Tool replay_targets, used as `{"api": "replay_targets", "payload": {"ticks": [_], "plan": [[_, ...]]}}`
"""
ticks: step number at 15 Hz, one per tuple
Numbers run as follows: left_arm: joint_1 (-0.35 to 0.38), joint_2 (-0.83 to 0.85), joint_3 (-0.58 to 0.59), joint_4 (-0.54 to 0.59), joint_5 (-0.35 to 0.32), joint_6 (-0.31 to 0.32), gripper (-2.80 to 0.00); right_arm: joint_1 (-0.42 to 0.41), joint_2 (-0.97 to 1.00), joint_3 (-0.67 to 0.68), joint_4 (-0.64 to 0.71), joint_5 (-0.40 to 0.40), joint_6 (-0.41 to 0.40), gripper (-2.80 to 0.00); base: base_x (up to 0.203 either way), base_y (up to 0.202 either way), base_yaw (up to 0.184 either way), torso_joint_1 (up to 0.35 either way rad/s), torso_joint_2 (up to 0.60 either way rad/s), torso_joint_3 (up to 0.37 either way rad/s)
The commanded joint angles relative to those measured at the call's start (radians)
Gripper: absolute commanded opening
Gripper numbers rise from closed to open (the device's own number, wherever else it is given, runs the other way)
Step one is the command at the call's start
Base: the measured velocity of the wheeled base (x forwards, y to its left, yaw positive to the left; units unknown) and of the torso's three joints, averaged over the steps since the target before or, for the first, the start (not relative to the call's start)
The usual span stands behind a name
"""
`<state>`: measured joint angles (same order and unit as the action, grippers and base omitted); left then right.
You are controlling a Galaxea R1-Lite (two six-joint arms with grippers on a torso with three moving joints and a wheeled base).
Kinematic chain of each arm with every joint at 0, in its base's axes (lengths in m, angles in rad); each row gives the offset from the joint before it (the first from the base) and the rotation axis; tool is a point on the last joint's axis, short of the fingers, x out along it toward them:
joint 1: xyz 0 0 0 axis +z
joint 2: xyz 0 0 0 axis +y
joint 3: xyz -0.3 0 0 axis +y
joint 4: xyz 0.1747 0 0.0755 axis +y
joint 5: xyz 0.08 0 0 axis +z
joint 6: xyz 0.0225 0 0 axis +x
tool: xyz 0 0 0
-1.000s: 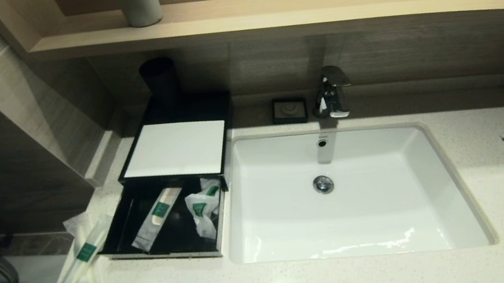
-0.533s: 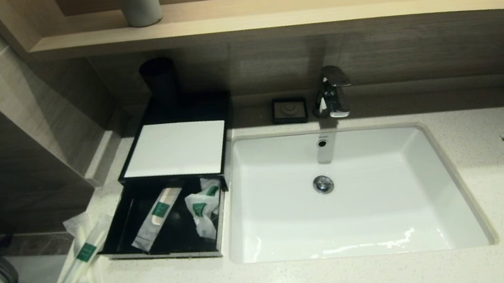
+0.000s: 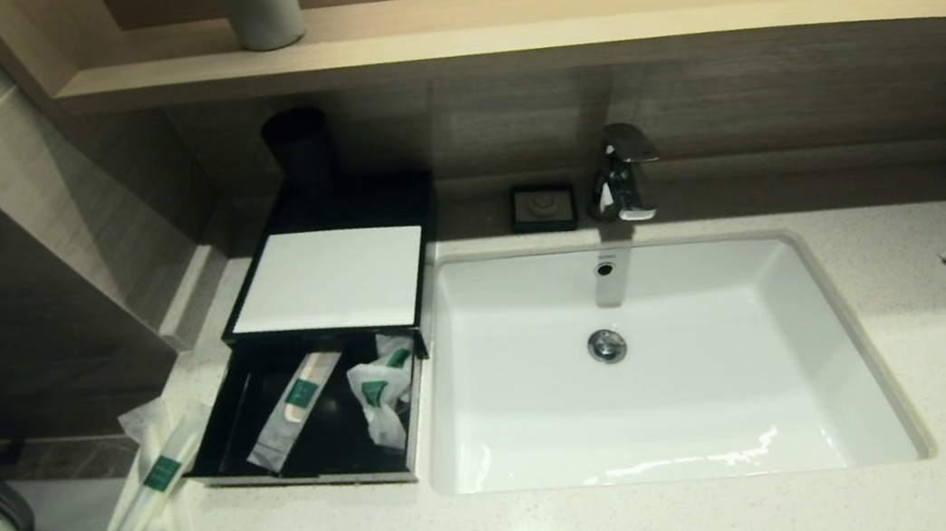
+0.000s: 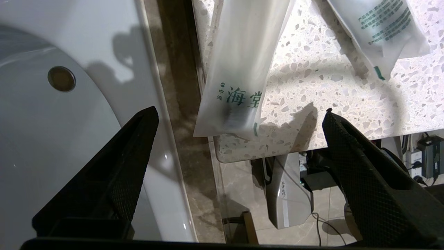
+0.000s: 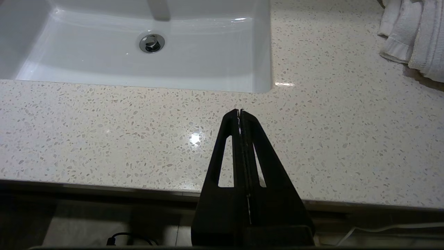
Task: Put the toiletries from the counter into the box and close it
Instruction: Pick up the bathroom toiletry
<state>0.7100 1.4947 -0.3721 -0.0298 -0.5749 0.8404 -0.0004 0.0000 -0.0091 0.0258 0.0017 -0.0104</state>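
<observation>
Left wrist view: left tool [image 4: 239,114], fingers wide apart, hovers at the speckled stone table [image 4: 322,86] corner, a long translucent green-lettered toiletry packet [image 4: 239,69] just ahead between them; right tool [image 5: 240,111], pressed together, idles near the table's front edge.

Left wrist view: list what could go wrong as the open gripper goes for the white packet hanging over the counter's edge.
1. The long white plastic packet with green print overhangs the speckled stone counter; a nudge from the open left gripper could tip it to the floor.
2. A second white packet lies close by and might get dragged along.
3. The black box's open drawer already holds packets, so a long one may snag.
</observation>
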Motion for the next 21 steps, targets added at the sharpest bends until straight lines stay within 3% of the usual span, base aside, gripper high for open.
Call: {"api": "replay_targets", "payload": {"ticks": [1, 18, 19, 20, 21], "plan": [[-0.001, -0.002, 0.001, -0.001, -0.003, 0.005, 0.00, 0.000, 0.000, 0.000, 0.000, 0.000, 0.000, -2.80, 0.000, 0.000, 0.000, 0.000, 0.00, 0.000], [-0.026, 0.002, 0.018, -0.001, -0.003, 0.002, 0.00, 0.000, 0.000, 0.000, 0.000, 0.000, 0.000, -2.80, 0.000, 0.000, 0.000, 0.000, 0.00, 0.000], [-0.024, 0.004, 0.016, -0.001, -0.003, 0.000, -1.89, 0.000, 0.000, 0.000, 0.001, 0.000, 0.000, -2.80, 0.000, 0.000, 0.000, 0.000, 0.00, 0.000], [-0.025, 0.003, 0.016, -0.001, -0.003, 0.000, -2.80, 0.000, 0.000, 0.000, 0.001, 0.000, 0.000, -2.80, 0.000, 0.000, 0.000, 0.000, 0.00, 0.000], [-0.024, 0.002, 0.016, -0.001, -0.003, 0.000, -2.80, 0.000, 0.000, 0.000, 0.000, 0.000, 0.000, -2.80, 0.000, 0.000, 0.000, 0.000, 0.00, 0.000]]}}
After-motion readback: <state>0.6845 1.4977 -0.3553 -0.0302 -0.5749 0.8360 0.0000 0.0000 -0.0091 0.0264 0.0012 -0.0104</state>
